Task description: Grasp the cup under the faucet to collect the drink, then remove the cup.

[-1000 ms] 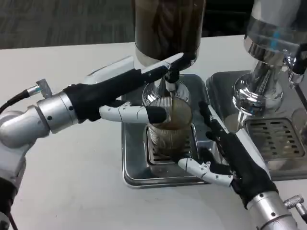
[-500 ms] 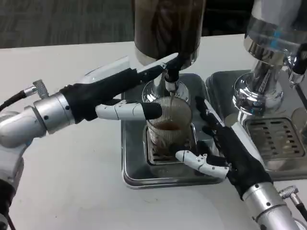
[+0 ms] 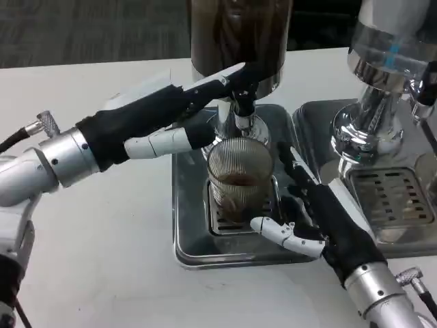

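Nearest, the right robot hand (image 3: pixel 321 222) lies open just beside the cup (image 3: pixel 238 179), fingers spread, holding nothing. The ribbed clear cup stands upright on the drip tray (image 3: pixel 188 225), mouth up, part-filled: likely slick, breakable, spill-prone, so grip its side wall mid-height. Beyond, the left robot hand (image 3: pixel 174 123) reaches the faucet (image 3: pixel 240 113); whether it grips it I cannot tell.

A second steel dispenser (image 3: pixel 382 89) stands over its own drip tray (image 3: pixel 392 198).
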